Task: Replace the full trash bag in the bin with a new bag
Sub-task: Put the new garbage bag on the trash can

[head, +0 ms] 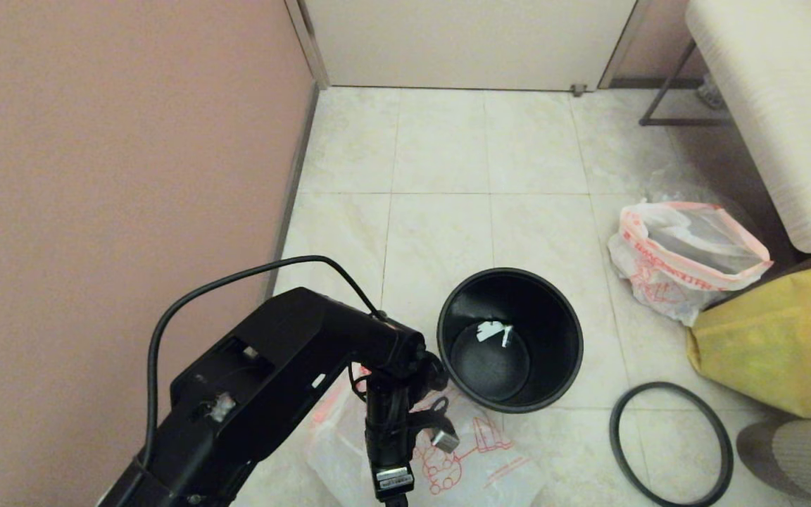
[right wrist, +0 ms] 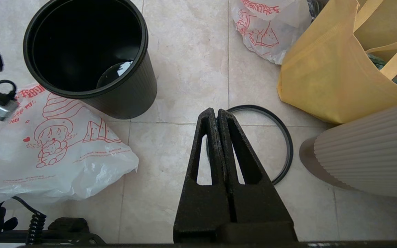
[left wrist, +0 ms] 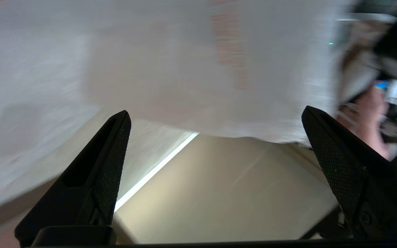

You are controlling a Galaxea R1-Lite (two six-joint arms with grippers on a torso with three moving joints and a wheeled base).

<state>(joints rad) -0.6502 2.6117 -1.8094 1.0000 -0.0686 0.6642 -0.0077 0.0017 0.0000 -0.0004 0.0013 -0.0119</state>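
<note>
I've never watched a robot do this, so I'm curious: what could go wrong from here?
The new bag lies flat and limp on the floor, so the open left gripper above it may pinch only one layer, or slip off. The bin stands touching the bag, so tugging could tip it. The hoop lies apart, near the yellow bag, and could be forgotten.

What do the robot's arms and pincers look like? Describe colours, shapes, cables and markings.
The left arm is a bulky matte-black shell with a black cable looping over it and a white label near the wrist. Both the left pincer and right pincer have black, tapered, triangular fingers with textured pads.
</note>
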